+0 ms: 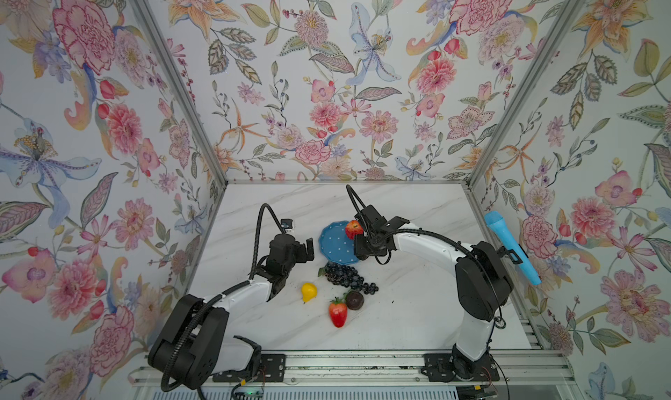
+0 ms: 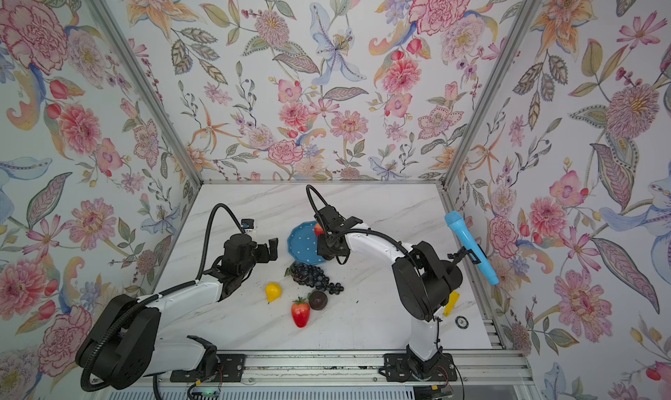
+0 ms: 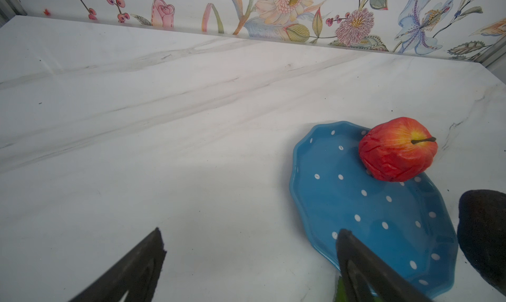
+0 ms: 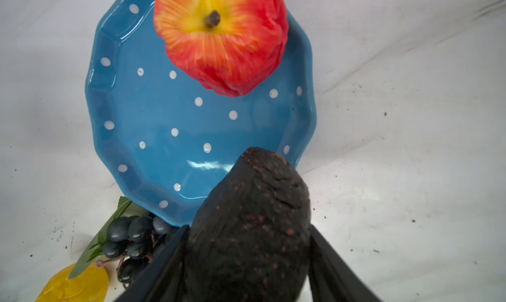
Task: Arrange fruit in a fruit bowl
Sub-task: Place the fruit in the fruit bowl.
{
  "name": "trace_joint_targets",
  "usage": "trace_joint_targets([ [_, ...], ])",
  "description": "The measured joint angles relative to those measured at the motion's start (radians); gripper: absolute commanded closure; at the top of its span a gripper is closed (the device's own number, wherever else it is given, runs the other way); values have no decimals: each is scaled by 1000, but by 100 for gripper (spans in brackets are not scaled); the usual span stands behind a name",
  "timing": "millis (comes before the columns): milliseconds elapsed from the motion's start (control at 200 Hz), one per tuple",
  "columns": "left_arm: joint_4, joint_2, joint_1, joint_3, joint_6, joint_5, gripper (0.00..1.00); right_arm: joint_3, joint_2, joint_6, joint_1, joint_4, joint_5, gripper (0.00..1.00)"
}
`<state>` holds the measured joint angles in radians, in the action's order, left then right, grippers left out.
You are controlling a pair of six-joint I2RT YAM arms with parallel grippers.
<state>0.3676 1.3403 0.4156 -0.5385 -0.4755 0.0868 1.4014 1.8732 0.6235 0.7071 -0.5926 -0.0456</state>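
Clamping the avocado (image 4: 254,204), the right end effector (image 4: 249,228) hangs at the fruit bowl (image 4: 153,117) (left end effector (image 3: 250,232) spread apart).

On the table (image 1: 399,307), the apple (image 1: 354,229) is sitting in the bowl (image 1: 334,244), against its far right rim. The avocado (image 4: 254,204), in the right hand (image 4: 247,229), is hanging at the bowl's near right rim. The grapes (image 1: 345,276) are lying just before the bowl. The lemon (image 1: 308,292), round fruit (image 1: 354,300) and strawberry (image 1: 338,313) are lying farther before it, with the lemon leftmost. The left hand (image 3: 250,232) is hovering left of the bowl.
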Motion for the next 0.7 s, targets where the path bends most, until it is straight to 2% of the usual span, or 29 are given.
trace_joint_targets([
  [701,0,0,0,0,0,-1,1,99,119,-41,-23,5,-13,35],
])
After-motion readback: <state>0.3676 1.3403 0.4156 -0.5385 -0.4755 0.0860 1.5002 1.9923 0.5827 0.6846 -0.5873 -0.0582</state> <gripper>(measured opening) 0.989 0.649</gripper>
